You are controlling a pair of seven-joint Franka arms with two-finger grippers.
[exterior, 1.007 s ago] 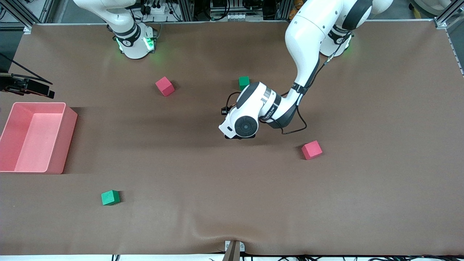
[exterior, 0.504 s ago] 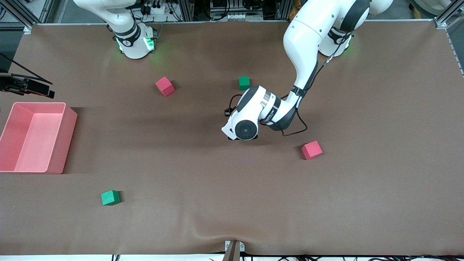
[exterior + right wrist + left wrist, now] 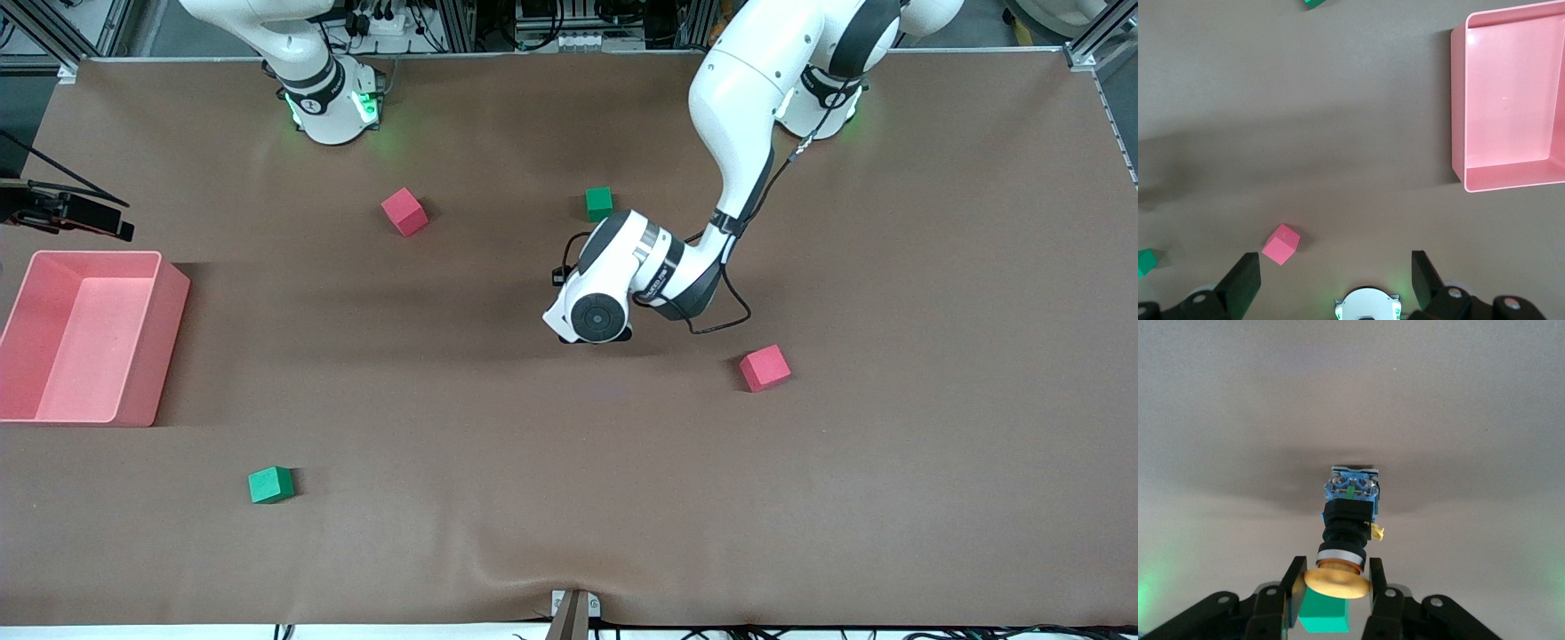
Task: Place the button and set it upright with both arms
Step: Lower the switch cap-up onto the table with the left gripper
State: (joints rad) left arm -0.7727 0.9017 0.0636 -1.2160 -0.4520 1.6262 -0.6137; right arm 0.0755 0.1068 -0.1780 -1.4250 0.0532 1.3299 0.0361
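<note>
Since a second ago the left arm's wrist has sunk slightly over the middle of the counter (image 3: 498,533); the cubes and bin lie unmoved. Right pincer (image 3: 1333,279) hangs high over the counter near its own base, fingers spread wide, waiting. Left pincer (image 3: 1335,588) grips the button (image 3: 1346,533) by its orange cap, bluish base pointing away toward the counter, a green cube (image 3: 1325,617) showing between its fingers.

A brown table (image 3: 933,444) fronts metal framing (image 3: 498,22) and cables.
</note>
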